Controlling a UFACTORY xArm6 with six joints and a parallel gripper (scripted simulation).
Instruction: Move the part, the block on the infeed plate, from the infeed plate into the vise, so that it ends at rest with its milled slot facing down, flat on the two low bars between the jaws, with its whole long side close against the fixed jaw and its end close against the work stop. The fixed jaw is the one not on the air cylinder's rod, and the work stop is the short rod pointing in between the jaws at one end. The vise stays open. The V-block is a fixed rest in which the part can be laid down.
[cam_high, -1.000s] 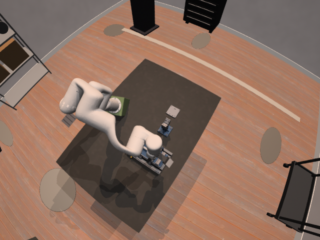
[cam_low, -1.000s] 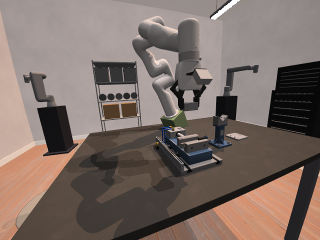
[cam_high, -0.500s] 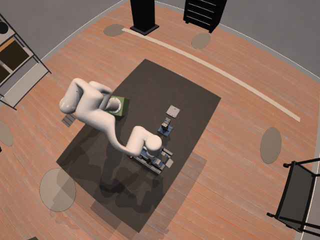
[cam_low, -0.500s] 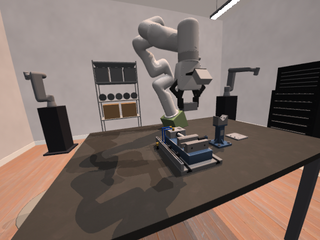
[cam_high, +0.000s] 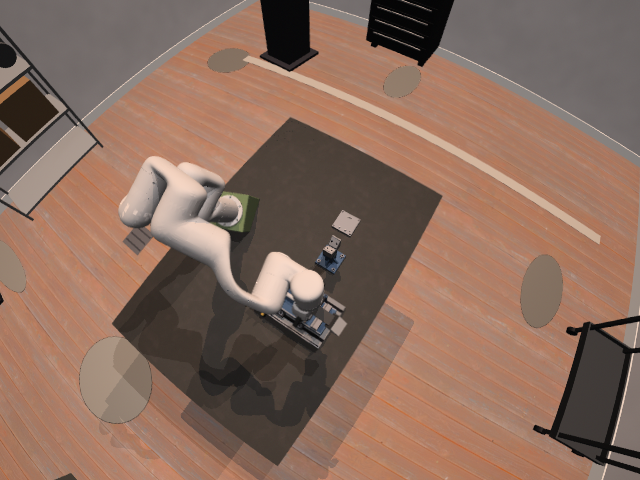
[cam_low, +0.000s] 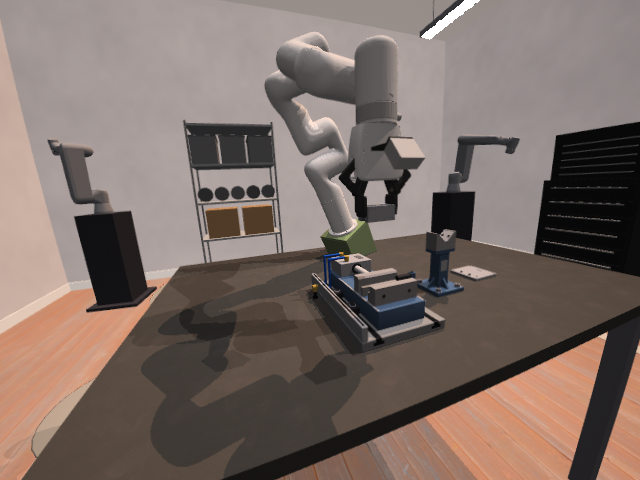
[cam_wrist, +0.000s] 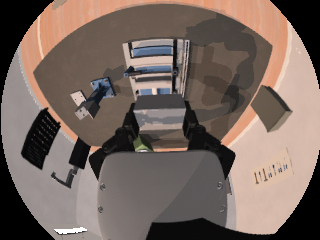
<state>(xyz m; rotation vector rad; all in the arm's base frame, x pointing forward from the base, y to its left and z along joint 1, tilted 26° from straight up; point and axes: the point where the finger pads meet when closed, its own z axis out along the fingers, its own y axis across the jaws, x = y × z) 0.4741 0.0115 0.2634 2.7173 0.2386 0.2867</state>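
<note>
Pincer (cam_low: 376, 209) clamped on the part (cam_low: 379, 211), a plain grey rectangular block held level, long side across the fingers. Hangs in the air above the vise (cam_low: 379, 299), near the middle of the worktop (cam_low: 516, 320). Slot not discernible.

Matt grey metal part (cam_low: 379, 211); dark matt table (cam_low: 217, 330); glossy white arm (cam_low: 330, 129)

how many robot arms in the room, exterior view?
3. The white xArm on the table, its gripper holding the part; a grey arm on a black pedestal at left; another grey arm on a pedestal at back right. Others may be out of frame.
</note>
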